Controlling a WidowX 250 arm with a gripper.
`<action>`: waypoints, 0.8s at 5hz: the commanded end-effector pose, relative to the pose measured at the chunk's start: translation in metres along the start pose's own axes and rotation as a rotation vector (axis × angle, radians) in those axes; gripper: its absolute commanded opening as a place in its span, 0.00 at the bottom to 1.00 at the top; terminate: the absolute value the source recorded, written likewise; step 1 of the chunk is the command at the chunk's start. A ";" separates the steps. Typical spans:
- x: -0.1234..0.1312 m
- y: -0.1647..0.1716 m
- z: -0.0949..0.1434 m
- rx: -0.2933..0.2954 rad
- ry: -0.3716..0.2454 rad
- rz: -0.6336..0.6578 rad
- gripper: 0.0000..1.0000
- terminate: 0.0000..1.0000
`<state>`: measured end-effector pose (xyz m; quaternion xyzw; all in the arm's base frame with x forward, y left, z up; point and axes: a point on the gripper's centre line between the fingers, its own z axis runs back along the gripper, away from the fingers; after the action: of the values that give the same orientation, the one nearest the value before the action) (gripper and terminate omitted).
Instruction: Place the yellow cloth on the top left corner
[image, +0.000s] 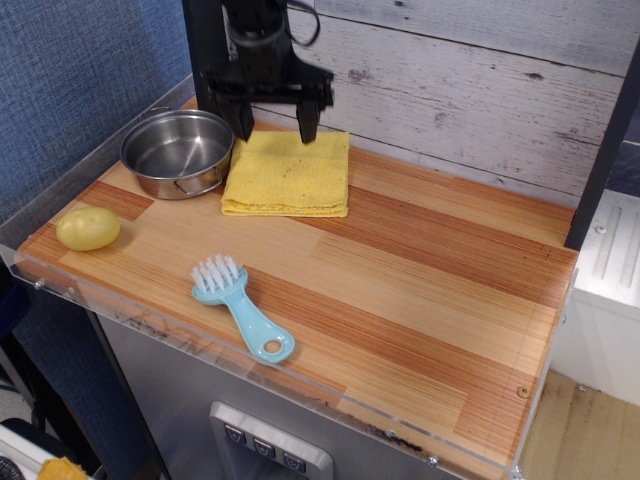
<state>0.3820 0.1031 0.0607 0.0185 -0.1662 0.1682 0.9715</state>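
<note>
The yellow cloth (287, 173) lies flat and folded on the striped wood tabletop, just right of the steel pot (178, 152), near the back wall. My gripper (275, 128) hangs open above the cloth's far edge, its two black fingers spread wide and clear of the cloth, holding nothing. The top left corner (205, 104) of the table, by the black post and the whitewashed plank wall, is mostly hidden behind the pot and my arm.
A small yellow potato-like lump (88, 228) sits at the left front. A light-blue brush (239, 307) lies near the front edge. A clear lip (180, 345) runs along the table front. A black post (604, 140) stands at the right.
</note>
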 end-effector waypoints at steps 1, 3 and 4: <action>0.022 0.029 0.075 -0.015 -0.147 0.055 1.00 0.00; 0.028 0.052 0.128 -0.085 -0.204 0.160 1.00 0.00; 0.028 0.052 0.128 -0.085 -0.204 0.160 1.00 0.00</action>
<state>0.3608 0.1449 0.1638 -0.0247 -0.2362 0.2409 0.9410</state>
